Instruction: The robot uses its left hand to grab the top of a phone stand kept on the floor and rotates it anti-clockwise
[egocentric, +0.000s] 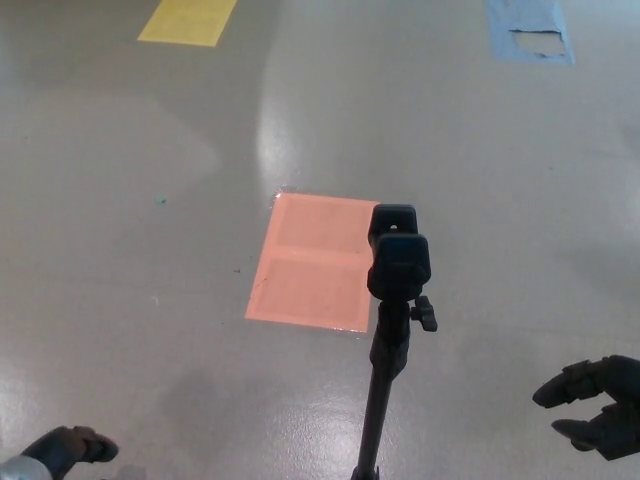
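Phone stand (398, 262) upright at centre, untouched; left hand (62, 450) barely visible lower left, grip unclear; right hand (597, 403) open, empty, lower right

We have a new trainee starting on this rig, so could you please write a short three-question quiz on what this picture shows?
1. True or false: the left hand is gripping the clamp head of the phone stand.
2. Multiple choice: the orange floor patch lies (A) left of the stand's head, (B) right of it, (C) under the right hand.
3. Fill in: the yellow patch is at the top ____ of the picture, the blue patch at the top right.

Key
1. False: the left hand is low in the bottom left corner, well apart from the stand.
2. A.
3. left.
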